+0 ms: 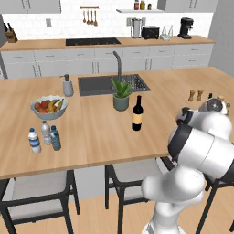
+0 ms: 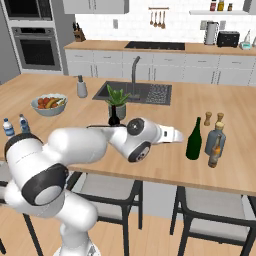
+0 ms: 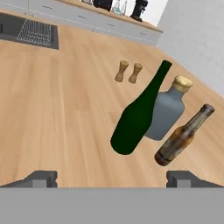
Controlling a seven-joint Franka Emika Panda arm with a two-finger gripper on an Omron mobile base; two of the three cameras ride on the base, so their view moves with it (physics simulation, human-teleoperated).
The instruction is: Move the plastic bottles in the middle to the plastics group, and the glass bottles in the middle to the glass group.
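Judging by how things lie now, abt two thirds of the job looks done. The tall slim dark green glass wine bottle (image 2: 194,139) stands on the wooden table (image 1: 96,132) just beside the squat blue-grey glass bottle w/ stopper (image 2: 216,139) and the slim brown glass bottle (image 2: 215,152), so it's in the glass group. The small translucent blue-tinted plastic bottle w/ blue cap (image 1: 55,138) stands w/ the blue-capped blue-labelled water bottle (image 1: 34,140) and the plain greyish clear bottle (image 1: 46,132) near the table's left front edge, i.e. in the plastics group.

Left to do: the near-black wine bottle w/ tan-yellow label (image 1: 137,114) stands alone mid-table, just right of the potted plant (image 1: 121,94), well apart from both groups. It's upright, long axis vertical, neck pointing straight up, label facing the left base cam.

The tool (image 3: 112,179) has its fingers spread wide w/ nothing between them; it hovers near the green bottle, not touching. In the hand view the glass bottles look tilted, but that's cam roll; the right base view shows all three upright.

My guess for the next step: swing over to the labelled bottle, grip it abt the body.
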